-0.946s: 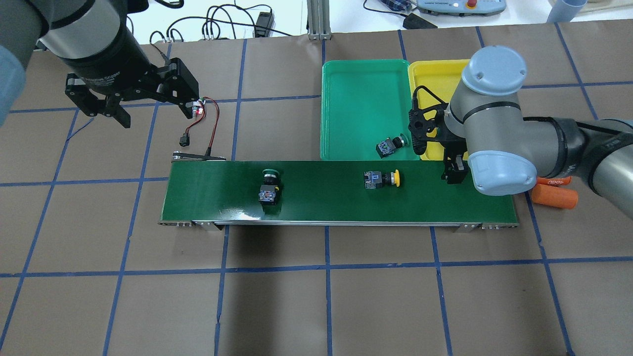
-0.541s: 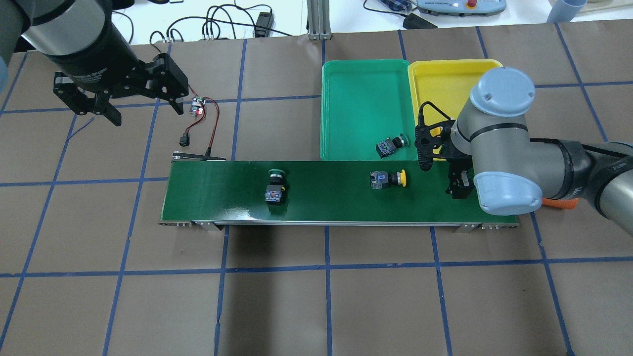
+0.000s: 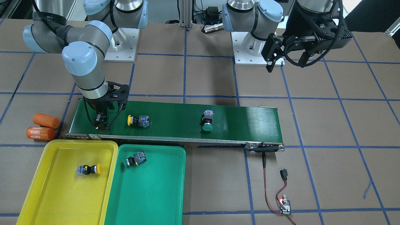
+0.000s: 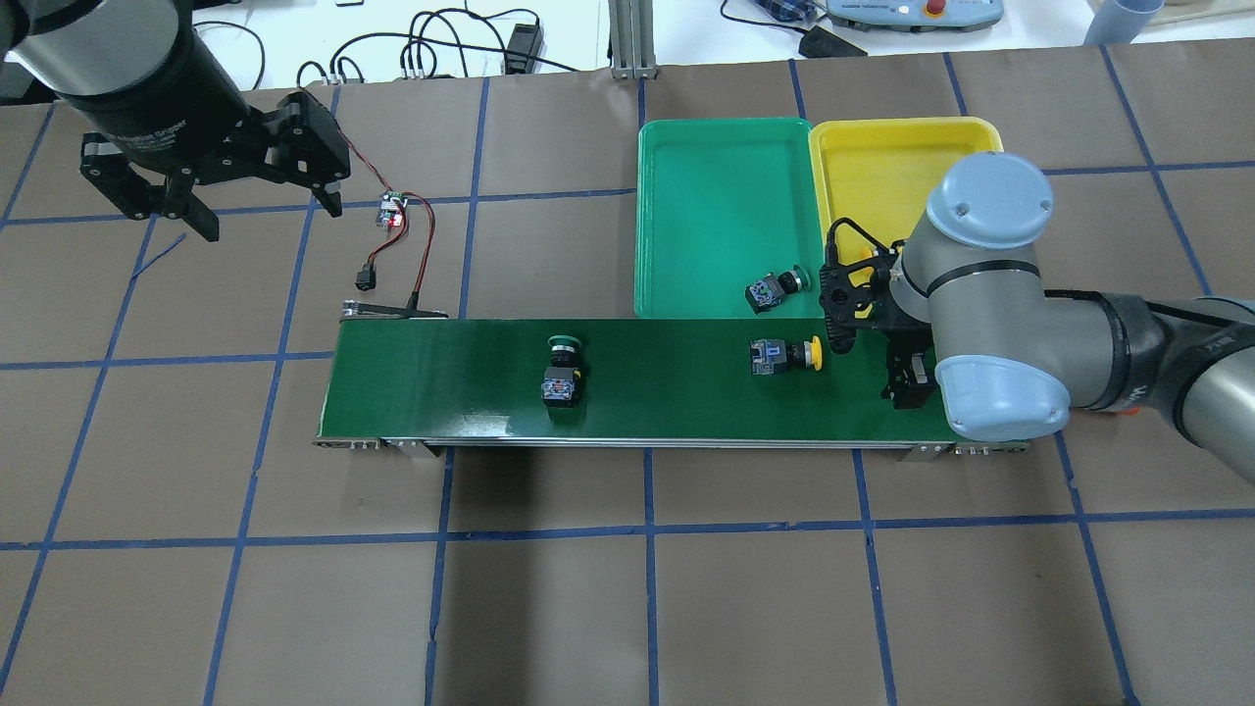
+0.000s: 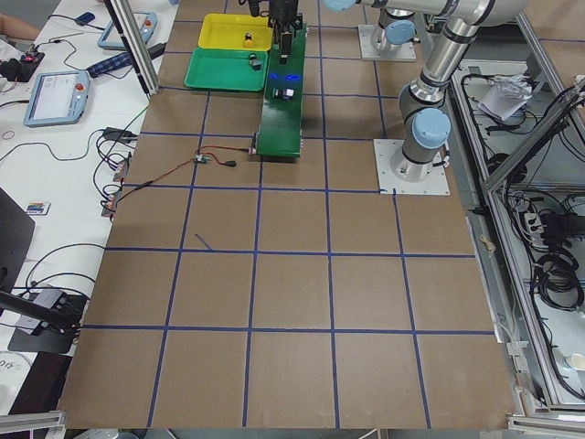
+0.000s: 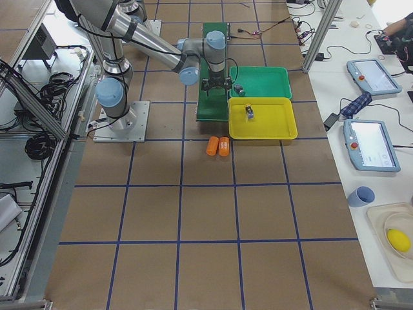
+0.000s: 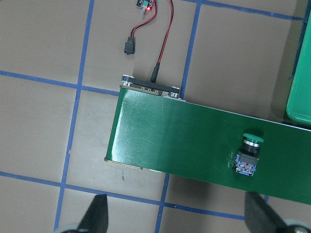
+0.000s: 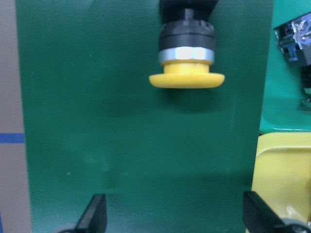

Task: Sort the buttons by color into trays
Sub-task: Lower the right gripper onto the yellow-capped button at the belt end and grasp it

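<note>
A yellow button [image 4: 784, 355] lies on its side on the belt, cap toward my right gripper [image 4: 900, 371], which hangs open and empty just right of it. In the right wrist view the button [image 8: 187, 53] is ahead of the open fingers. A green button [image 4: 561, 371] lies mid-belt. Another green button [image 4: 775, 289] lies in the green tray [image 4: 726, 186]. A yellow button [image 3: 89, 169] lies in the yellow tray [image 3: 56, 193]. My left gripper [image 4: 265, 211] is open and empty, high over the table's far left.
The long dark-green conveyor belt [image 4: 441, 378] runs in front of both trays. Two orange cylinders [image 3: 43, 126] lie off the belt's right-arm end. A red-black wire with a small board [image 4: 392, 211] lies by the belt's other end.
Both buttons on the belt have moved toward the right gripper. The right gripper has come closer over the belt. The left gripper has barely moved.
</note>
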`<state>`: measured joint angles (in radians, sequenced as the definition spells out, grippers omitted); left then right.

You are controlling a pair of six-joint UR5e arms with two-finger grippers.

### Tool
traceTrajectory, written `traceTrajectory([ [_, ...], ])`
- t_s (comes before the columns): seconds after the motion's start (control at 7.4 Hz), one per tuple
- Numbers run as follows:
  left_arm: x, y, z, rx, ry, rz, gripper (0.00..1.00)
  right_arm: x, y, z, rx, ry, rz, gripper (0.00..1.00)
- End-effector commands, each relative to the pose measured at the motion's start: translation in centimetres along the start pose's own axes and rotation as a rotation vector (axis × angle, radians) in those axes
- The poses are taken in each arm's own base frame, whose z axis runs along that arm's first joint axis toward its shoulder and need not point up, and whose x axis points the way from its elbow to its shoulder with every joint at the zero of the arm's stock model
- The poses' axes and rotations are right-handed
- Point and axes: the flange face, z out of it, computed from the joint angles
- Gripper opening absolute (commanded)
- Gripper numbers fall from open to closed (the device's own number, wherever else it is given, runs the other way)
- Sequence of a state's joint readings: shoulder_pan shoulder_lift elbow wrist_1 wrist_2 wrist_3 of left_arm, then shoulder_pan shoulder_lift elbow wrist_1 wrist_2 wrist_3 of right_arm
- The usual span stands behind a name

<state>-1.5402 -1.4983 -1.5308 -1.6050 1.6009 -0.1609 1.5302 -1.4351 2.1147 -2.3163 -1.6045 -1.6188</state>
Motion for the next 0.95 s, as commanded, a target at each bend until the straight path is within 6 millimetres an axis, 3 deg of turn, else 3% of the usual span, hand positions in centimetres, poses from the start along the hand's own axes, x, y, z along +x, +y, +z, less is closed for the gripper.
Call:
traceTrajectory([
  [0.0,0.02,0.92,-0.25,0.002,0.005,0.004,1.0,-0.03,-0.03,0.07,0.0,-0.001,0.0,1.0],
  [0.81,-0.04,1.34,-0.04,-0.001,0.004,0.003,1.0,-0.06,-0.27,0.04,0.002,0.0,-0.003,1.0],
])
